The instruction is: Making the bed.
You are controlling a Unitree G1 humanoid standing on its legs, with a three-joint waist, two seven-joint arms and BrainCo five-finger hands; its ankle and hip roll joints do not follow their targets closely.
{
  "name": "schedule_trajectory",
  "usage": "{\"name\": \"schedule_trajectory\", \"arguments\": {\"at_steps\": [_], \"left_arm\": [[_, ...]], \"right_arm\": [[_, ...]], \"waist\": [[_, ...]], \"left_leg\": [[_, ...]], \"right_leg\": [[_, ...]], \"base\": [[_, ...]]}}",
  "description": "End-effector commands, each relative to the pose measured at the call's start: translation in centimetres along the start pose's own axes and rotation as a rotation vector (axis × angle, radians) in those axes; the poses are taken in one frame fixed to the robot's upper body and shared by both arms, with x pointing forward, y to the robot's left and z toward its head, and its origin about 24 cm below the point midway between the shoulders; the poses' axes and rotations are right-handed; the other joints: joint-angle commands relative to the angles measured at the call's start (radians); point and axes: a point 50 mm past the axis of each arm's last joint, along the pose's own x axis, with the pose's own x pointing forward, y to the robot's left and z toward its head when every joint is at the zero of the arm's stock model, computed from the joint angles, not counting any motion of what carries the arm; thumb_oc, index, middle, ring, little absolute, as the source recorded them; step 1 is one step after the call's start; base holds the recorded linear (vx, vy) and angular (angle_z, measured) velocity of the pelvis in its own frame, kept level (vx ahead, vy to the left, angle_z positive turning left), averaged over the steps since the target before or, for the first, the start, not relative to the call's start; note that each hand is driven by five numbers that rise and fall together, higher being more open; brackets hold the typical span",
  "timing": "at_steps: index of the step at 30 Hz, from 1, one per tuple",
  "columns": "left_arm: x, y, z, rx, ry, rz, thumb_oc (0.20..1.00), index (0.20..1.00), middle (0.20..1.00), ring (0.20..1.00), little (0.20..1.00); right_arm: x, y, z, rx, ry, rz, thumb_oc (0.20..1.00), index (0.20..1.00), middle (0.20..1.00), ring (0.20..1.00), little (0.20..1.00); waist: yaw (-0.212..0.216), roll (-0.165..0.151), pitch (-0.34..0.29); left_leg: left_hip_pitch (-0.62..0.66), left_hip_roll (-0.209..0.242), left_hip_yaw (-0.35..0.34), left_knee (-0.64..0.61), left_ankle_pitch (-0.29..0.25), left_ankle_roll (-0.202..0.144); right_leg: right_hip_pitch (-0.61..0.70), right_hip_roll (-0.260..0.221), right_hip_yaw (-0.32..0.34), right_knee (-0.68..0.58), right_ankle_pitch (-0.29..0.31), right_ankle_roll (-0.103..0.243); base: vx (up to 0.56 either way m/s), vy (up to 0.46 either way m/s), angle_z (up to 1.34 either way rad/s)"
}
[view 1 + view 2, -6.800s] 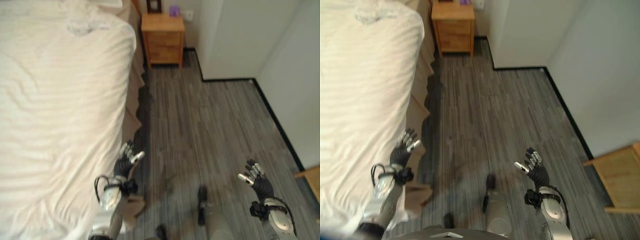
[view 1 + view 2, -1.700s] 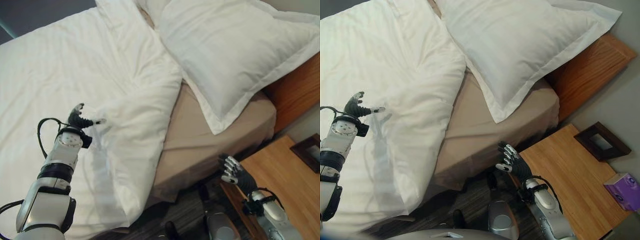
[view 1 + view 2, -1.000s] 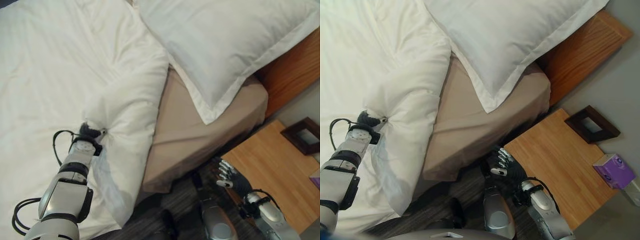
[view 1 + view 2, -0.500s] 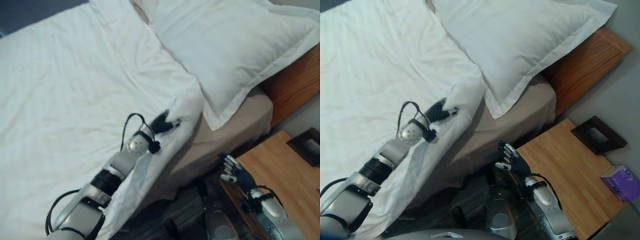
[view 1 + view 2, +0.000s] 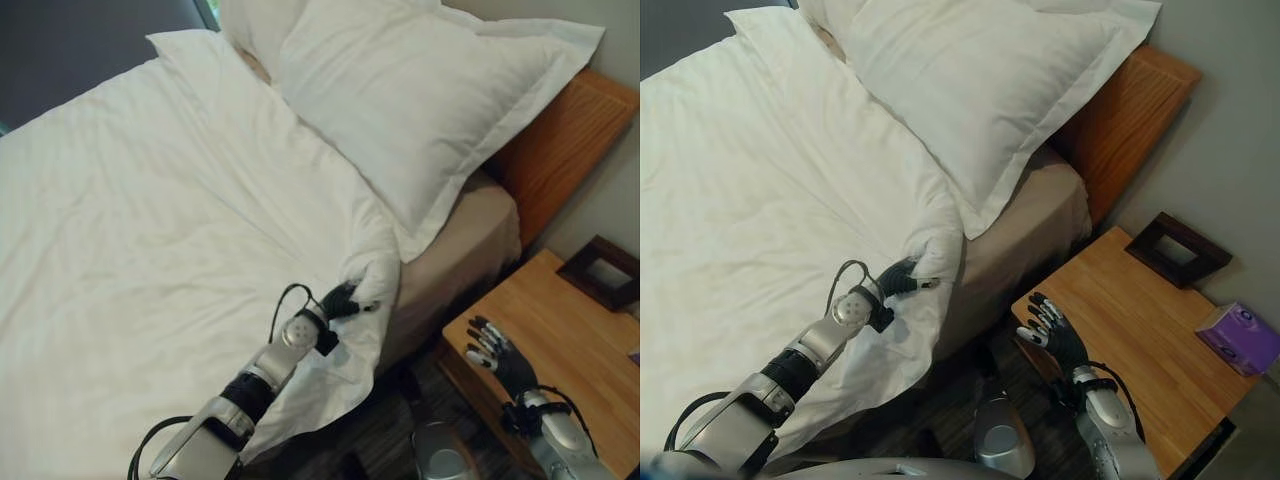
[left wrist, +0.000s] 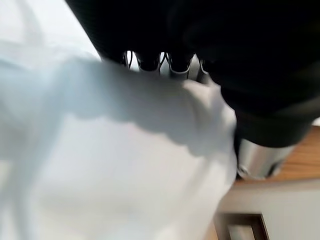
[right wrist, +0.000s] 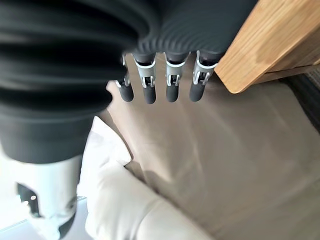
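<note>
Two hands in view. Left hand [image 5: 343, 300] reaches across the bed [image 5: 470, 225] near its right edge, fingers clenched on a bunched corner of the white duvet [image 5: 150, 230]; in the left wrist view the cloth [image 6: 115, 160] is gathered right under the fingers [image 6: 150, 61]. Duvet lies spread flat over most of the mattress, its held corner raised in a small peak just below the large white pillow [image 5: 420, 90]. Pillow sits at the head end against the wooden headboard [image 5: 560, 140]. Beige sheet bare along the mattress side between duvet corner and headboard. Right hand [image 5: 1055, 338] hangs apart from the bed, above the edge of the wooden nightstand [image 5: 1140, 320], fingers straight and relaxed, grasping nothing. On the nightstand: dark picture frame [image 5: 1175, 250], purple box [image 5: 1238, 338].
</note>
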Motion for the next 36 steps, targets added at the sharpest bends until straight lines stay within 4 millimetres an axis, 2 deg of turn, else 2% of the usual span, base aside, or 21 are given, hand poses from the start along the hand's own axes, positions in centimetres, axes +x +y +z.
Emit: {"name": "schedule_trajectory", "arguments": {"at_steps": [1,2,8,9,10,12,14,16,18,21,22,26,27,29,33,34,35,36], "left_arm": [[0.6,-0.5,3.8,-0.039,-0.188,-0.061,1.0,1.0,1.0,1.0,1.0],[-0.7,1.5,5.4,-0.022,-0.27,-0.049,1.0,1.0,1.0,1.0,1.0],[-3.2,3.8,6.8,-0.083,-0.378,-0.017,1.0,1.0,1.0,1.0,1.0],[-4.7,5.1,7.6,-0.084,-0.421,-0.042,1.0,1.0,1.0,1.0,1.0],[-4.7,5.1,7.6,-0.084,-0.42,-0.041,1.0,1.0,1.0,1.0,1.0],[-6.9,6.5,8.1,-0.056,-0.424,-0.132,1.0,1.0,1.0,1.0,1.0],[-8.9,7.8,8.5,-0.106,-0.457,-0.143,1.0,1.0,1.0,1.0,1.0],[-11.2,9.5,7.2,-0.266,-0.506,-0.022,1.0,1.0,1.0,1.0,1.0],[-13.4,11.1,5.3,-0.384,-0.554,0.2,1.0,1.0,1.0,1.0,1.0],[-15.6,12.2,2.8,-0.517,-0.613,0.5,1.0,1.0,1.0,1.0,1.0],[-16.2,12.0,1.5,-0.579,-0.61,0.593,1.0,1.0,1.0,1.0,1.0],[-17.7,11.1,-0.7,-0.655,-0.58,0.737,1.0,1.0,1.0,1.0,1.0],[-17.9,10.0,-2.1,-0.733,-0.56,0.769,1.0,1.0,1.0,1.0,1.0],[-17.7,9.6,-2.2,-0.749,-0.555,0.761,1.0,1.0,1.0,1.0,1.0],[-16.4,7.5,-3.7,-0.837,-0.475,0.726,1.0,1.0,1.0,1.0,1.0],[-15.5,6.4,-4.2,-0.877,-0.437,0.692,1.0,1.0,1.0,1.0,1.0],[-15.5,6.4,-4.2,-0.877,-0.439,0.693,1.0,1.0,1.0,1.0,1.0],[-14.8,5.7,-4.4,-0.915,-0.416,0.668,1.0,1.0,1.0,1.0,1.0]], "right_arm": [[0.0,-0.2,1.6,-0.007,-0.079,0.021,1.0,1.0,1.0,1.0,1.0],[-0.1,0.0,1.5,-0.006,-0.072,0.036,1.0,1.0,1.0,1.0,1.0],[0.0,0.5,1.3,-0.014,-0.064,0.079,1.0,1.0,1.0,1.0,1.0],[-0.1,0.5,1.5,-0.018,-0.069,0.093,1.0,1.0,1.0,1.0,1.0],[-0.1,0.5,1.5,-0.017,-0.069,0.094,1.0,1.0,1.0,1.0,1.0],[-0.4,0.3,1.3,-0.024,-0.062,0.109,1.0,1.0,1.0,1.0,1.0],[-0.6,0.2,1.2,-0.033,-0.06,0.122,1.0,1.0,1.0,1.0,1.0],[-0.8,-0.1,1.4,-0.024,-0.081,0.111,1.0,1.0,1.0,1.0,1.0],[-1.1,-0.7,1.6,-0.013,-0.106,0.068,1.0,1.0,1.0,1.0,1.0],[-1.1,-1.8,2.2,-0.01,-0.147,-0.008,1.0,1.0,1.0,1.0,1.0],[-0.9,-2.4,2.8,-0.026,-0.176,-0.038,1.0,1.0,1.0,1.0,1.0],[-0.3,-4.0,5.1,-0.072,-0.267,-0.123,1.0,1.0,1.0,1.0,1.0],[0.1,-4.7,6.6,-0.093,-0.321,-0.15,1.0,1.0,1.0,1.0,1.0],[0.4,-4.8,7.3,-0.096,-0.35,-0.157,1.0,1.0,1.0,1.0,1.0],[2.8,-3.7,11.1,-0.064,-0.495,-0.107,1.0,1.0,1.0,1.0,1.0],[3.9,-2.6,12.2,-0.018,-0.537,-0.052,1.0,1.0,1.0,1.0,1.0],[4.0,-2.6,12.3,-0.017,-0.539,-0.051,1.0,1.0,1.0,1.0,1.0],[5.2,-1.2,12.9,0.05,-0.557,0.005,1.0,1.0,1.0,1.0,1.0]], "waist": [[-0.011,0.023,-0.019],[-0.001,0.023,-0.031],[0.02,0.024,-0.047],[0.026,0.025,-0.049],[0.025,0.023,-0.049],[0.031,0.022,-0.053],[0.04,0.017,-0.055],[0.055,0.006,-0.058],[0.068,-0.007,-0.06],[0.089,-0.027,-0.059],[0.095,-0.033,-0.061],[0.114,-0.051,-0.06],[0.126,-0.061,-0.059],[0.132,-0.064,-0.058],[0.167,-0.078,-0.049],[0.183,-0.083,-0.045],[0.182,-0.083,-0.044],[0.202,-0.086,-0.037]], "left_leg": [[-0.078,0.021,-0.031,0.01,0.104,-0.018],[-0.071,0.019,-0.037,0.01,0.105,-0.019],[-0.059,0.016,-0.056,0.01,0.107,-0.019],[-0.058,0.015,-0.061,0.01,0.108,-0.021],[-0.058,0.015,-0.061,0.01,0.108,-0.021],[-0.058,0.016,-0.061,0.01,0.109,-0.024],[-0.057,0.017,-0.061,0.01,0.111,-0.026],[-0.057,0.018,-0.063,0.01,0.112,-0.027],[-0.059,0.02,-0.072,0.01,0.114,-0.027],[-0.058,0.022,-0.083,0.01,0.11,-0.024],[-0.061,0.023,-0.087,0.01,0.111,-0.024],[-0.061,0.026,-0.094,0.01,0.105,-0.016],[-0.061,0.026,-0.099,0.01,0.103,-0.013],[-0.062,0.025,-0.101,0.01,0.102,-0.012],[-0.068,0.023,-0.111,0.01,0.102,-0.005],[-0.072,0.02,-0.114,0.01,0.104,-0.003],[-0.072,0.02,-0.114,0.01,0.104,-0.003],[-0.08,0.018,-0.119,0.01,0.106,-0.002]], "right_leg": [[0.152,-0.006,-0.003,0.016,-0.155,0.052],[0.166,-0.007,-0.009,0.016,-0.16,0.051],[0.193,-0.012,-0.025,0.016,-0.167,0.045],[0.197,-0.011,-0.028,0.016,-0.167,0.045],[0.197,-0.011,-0.028,0.016,-0.167,0.045],[0.197,-0.01,-0.032,0.016,-0.165,0.049],[0.199,-0.008,-0.033,0.016,-0.165,0.051],[0.199,-0.006,-0.034,0.016,-0.165,0.051],[0.2,-0.005,-0.041,0.016,-0.168,0.05],[0.209,-0.005,-0.052,0.016,-0.175,0.048],[0.208,-0.004,-0.056,0.016,-0.175,0.047],[0.215,-0.004,-0.061,0.016,-0.182,0.044],[0.217,-0.004,-0.064,0.016,-0.184,0.044],[0.217,-0.004,-0.066,0.016,-0.184,0.044],[0.215,-0.009,-0.073,0.016,-0.18,0.047],[0.211,-0.01,-0.076,0.016,-0.178,0.047],[0.212,-0.01,-0.076,0.016,-0.178,0.047],[0.205,-0.011,-0.08,0.016,-0.174,0.049]], "base": [[0.02,-0.024,0.06],[0.03,-0.024,0.06],[0.02,-0.011,0.05],[0.01,0.001,0.1],[0.0,0.006,0.08],[0.0,0.002,0.02],[0.0,0.004,-0.02],[0.0,0.0,-0.02],[0.0,-0.005,0.02],[0.0,-0.005,0.07],[0.01,-0.001,0.19],[0.01,0.012,0.1],[0.01,0.02,0.03],[0.0,0.005,0.05],[-0.03,0.005,0.08],[-0.03,-0.003,-0.01],[-0.06,-0.013,0.03],[-0.05,-0.015,0.12]]}}
